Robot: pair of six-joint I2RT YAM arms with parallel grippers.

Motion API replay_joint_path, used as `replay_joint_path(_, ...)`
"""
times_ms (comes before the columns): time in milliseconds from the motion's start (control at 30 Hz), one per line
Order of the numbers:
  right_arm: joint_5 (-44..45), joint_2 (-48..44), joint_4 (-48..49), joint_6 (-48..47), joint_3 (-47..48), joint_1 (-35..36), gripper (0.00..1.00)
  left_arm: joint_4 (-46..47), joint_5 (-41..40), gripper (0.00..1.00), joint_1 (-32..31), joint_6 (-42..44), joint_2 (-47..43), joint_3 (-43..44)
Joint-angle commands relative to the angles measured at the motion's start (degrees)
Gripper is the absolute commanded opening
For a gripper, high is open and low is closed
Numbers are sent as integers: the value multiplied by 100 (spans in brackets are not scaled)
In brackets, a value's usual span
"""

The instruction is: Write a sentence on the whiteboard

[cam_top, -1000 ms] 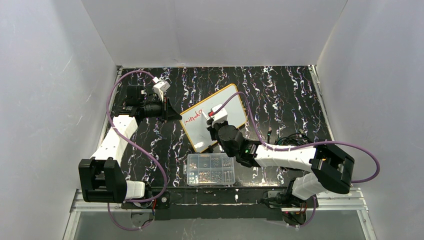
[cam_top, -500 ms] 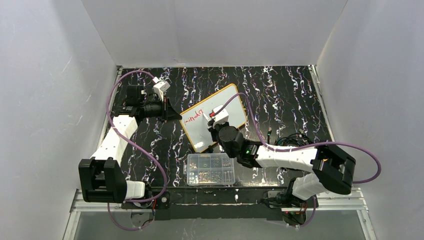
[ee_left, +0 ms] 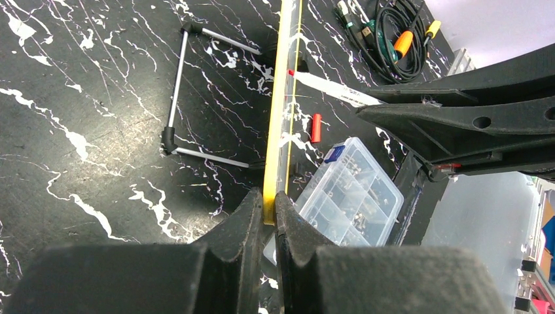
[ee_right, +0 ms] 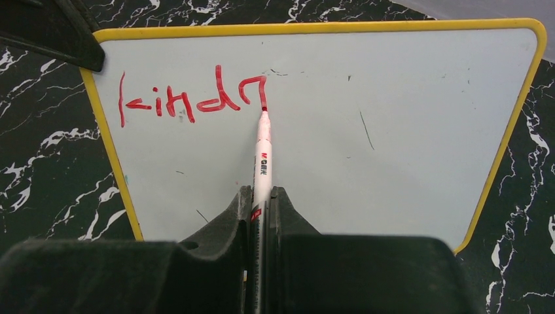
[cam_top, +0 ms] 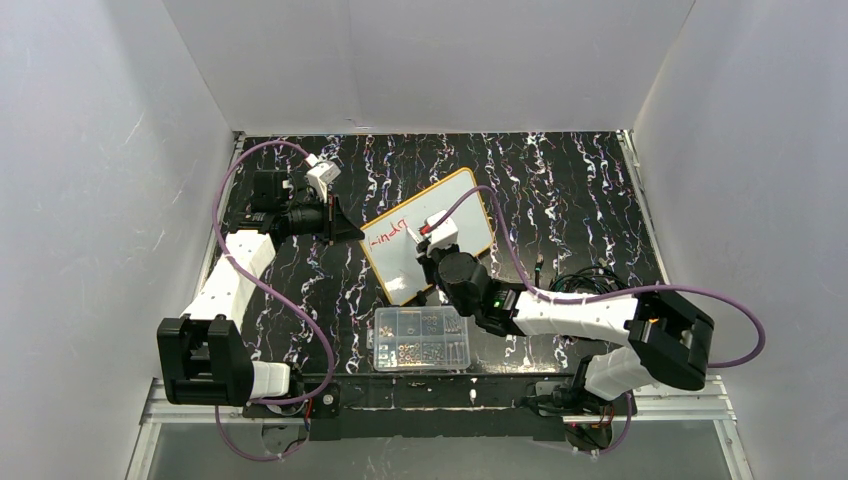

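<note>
Between the jaws of our left gripper (ee_left: 268,204) we pinched the yellow-rimmed white rectangular whiteboard (ee_right: 393,131). Our right gripper (ee_right: 260,196) clamped a slim white marker (ee_right: 262,154), its tip touching the red handwritten lettering (ee_right: 190,98).

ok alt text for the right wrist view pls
The right jaws grip a marker whose tip touches the whiteboard at the end of red writing that reads "kind" plus a part-made letter. The dark left jaws overlap the board's top left corner, and black marbled table shows around the yellow rim.
</note>
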Motion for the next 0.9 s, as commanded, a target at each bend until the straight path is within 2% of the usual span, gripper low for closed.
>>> replay_joint_path(0, -11, -301, -137, -42, 2, 27, 1, -129, 256, 0, -27, 52, -211, 36)
replay_joint_path(333, -48, -894, -271, -147, -151, -98, 1, -129, 218, 0, -27, 52, -214, 26)
replay_joint_path(867, -368, -523, 178, -366, -78, -238, 1, -129, 208, 0, -31, 51, -185, 26)
